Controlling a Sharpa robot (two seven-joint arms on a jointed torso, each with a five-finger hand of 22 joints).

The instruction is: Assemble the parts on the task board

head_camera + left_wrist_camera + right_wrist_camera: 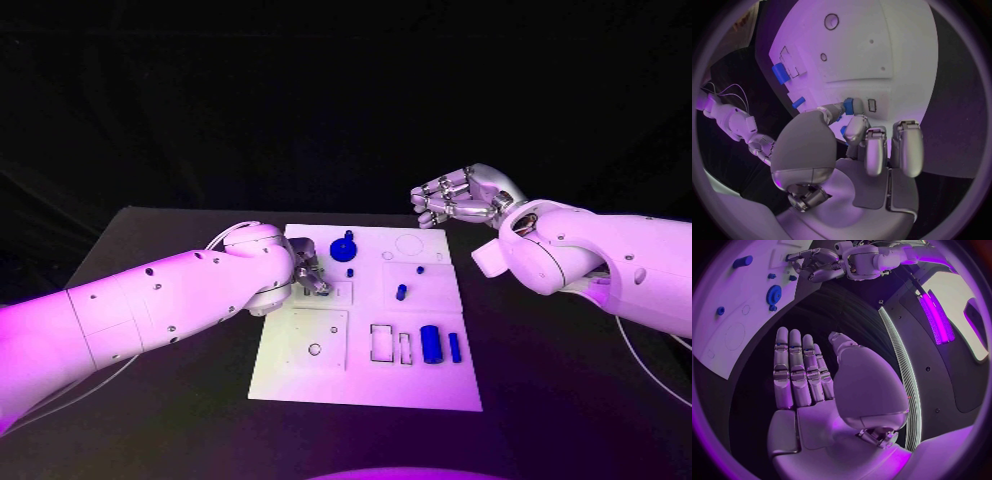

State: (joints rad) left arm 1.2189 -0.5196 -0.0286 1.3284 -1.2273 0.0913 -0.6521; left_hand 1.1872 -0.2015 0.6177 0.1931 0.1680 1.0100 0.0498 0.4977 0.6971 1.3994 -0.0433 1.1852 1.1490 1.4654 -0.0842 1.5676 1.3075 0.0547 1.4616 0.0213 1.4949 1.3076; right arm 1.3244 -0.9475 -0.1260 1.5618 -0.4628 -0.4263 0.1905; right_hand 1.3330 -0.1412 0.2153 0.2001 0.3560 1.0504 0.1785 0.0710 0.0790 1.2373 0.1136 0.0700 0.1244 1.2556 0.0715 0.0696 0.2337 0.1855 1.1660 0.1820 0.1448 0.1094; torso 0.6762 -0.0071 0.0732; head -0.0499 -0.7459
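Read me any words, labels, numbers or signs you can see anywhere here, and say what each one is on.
None can be read. The task board shows only outlines and holes, no lettering.
The blue parts carry no marks.
Neither the left hand nor the right hand shows a label.

White task board (pixel 289 375) with blue parts

It lies flat; a blue gear (pixel 343 247) sits near its far edge, two blue cylinders (pixel 430 344) lie side by side near the front.
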